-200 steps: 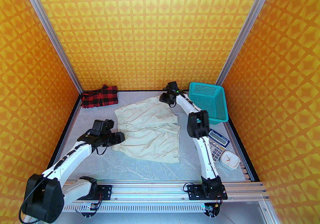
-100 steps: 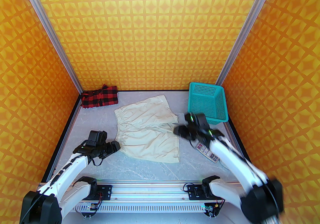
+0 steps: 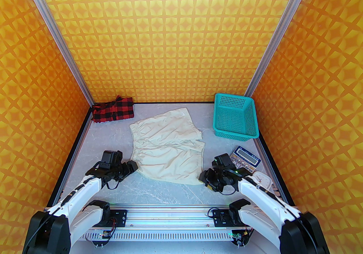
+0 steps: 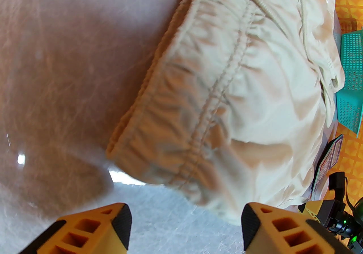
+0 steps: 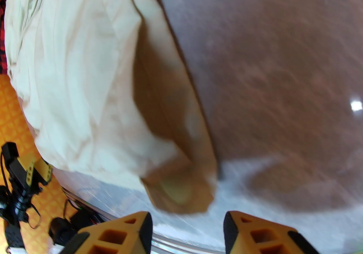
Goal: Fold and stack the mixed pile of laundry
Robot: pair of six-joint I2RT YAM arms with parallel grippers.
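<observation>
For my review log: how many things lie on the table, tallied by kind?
Garments: 2, the red-and-black check shirt and the cream elastic-waist shorts
Baskets: 1, the teal perforated plastic basket
Desk gadgets: 2, the grey calculator and the small white clock, which is partly hidden
Total: 5

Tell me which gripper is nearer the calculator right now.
Right. The right gripper sits close beside the calculator, at the near right corner of the cream garment. The left gripper is across that garment, at the near corner of its waistband.
</observation>
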